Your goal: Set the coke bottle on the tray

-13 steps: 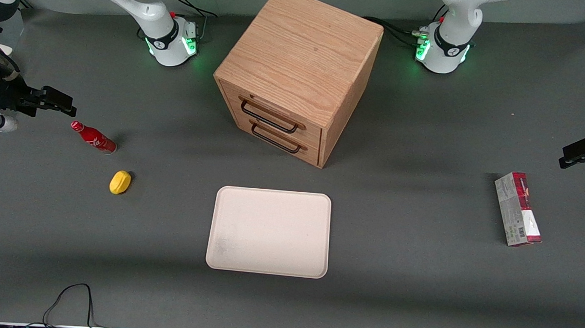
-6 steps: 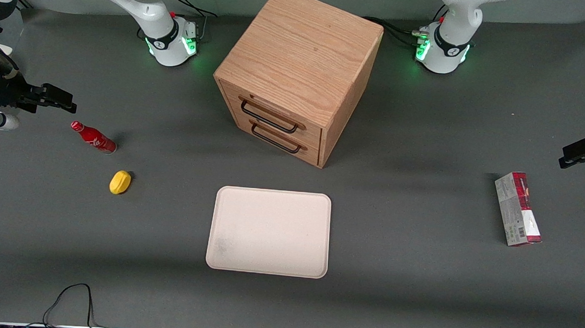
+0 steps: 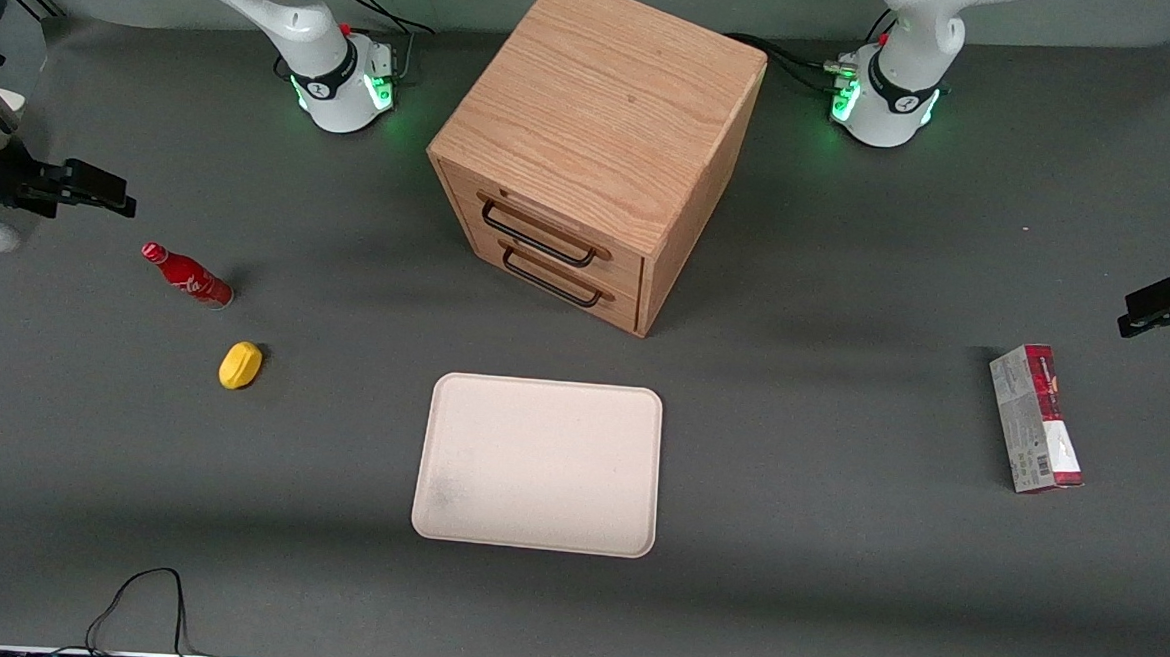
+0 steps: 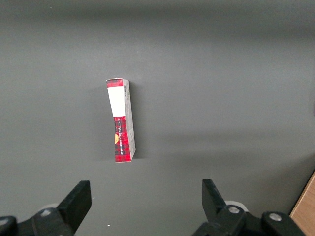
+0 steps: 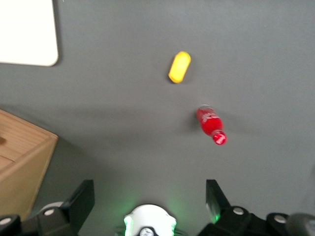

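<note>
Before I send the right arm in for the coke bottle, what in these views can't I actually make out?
- Coke bottle: lettering too small in the front view, blurred in the right wrist view.
- Gripper: open, but its finger bases run off the right wrist view's edge; the arm is cut by the front view's edge.
- Tray: only a corner shows in the right wrist view.
- Cabinet drawers: shut, contents hidden.

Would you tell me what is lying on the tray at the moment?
Nothing lies on the tray; the coke bottle stands on the table, under the open pincer. Nothing is hidden there.

arms: glossy white shells | bases: green lights, black cables | gripper (image 5: 149, 196): black, fingers spread wide
</note>
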Motion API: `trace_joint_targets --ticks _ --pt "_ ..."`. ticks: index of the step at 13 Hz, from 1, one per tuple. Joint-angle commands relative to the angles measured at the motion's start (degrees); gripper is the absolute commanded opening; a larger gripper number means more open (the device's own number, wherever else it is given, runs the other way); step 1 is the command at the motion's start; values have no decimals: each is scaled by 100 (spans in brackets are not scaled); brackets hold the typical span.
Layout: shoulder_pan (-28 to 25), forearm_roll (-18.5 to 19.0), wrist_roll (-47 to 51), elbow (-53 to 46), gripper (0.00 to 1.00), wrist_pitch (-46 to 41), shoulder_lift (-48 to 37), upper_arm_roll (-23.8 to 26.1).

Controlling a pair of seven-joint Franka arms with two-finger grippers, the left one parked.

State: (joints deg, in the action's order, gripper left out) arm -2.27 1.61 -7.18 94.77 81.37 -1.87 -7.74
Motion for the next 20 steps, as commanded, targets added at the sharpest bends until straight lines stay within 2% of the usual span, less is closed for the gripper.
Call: trace_joint_targets --ticks 1,4,6,13,15,17,18,20 --pt "-46 540 -572 785 100 -7 -812 -202" --pt "-46 683 -1370 1876 100 125 -2217 -1008" --pt "-54 902 -1602 2020 100 108 -2485 -1370" --pt "-81 912 -1585 2081 100 300 -2213 -1344" --pt "-72 938 -1523 2509 100 781 -2151 -1353" --pt "-46 955 -1514 3229 100 1676 -2195 -1380" --pt "-28 1121 -1514 3485 100 2072 -2143 -1415" --pt "-28 1175 -1505 3934 100 2864 -2055 -1765"
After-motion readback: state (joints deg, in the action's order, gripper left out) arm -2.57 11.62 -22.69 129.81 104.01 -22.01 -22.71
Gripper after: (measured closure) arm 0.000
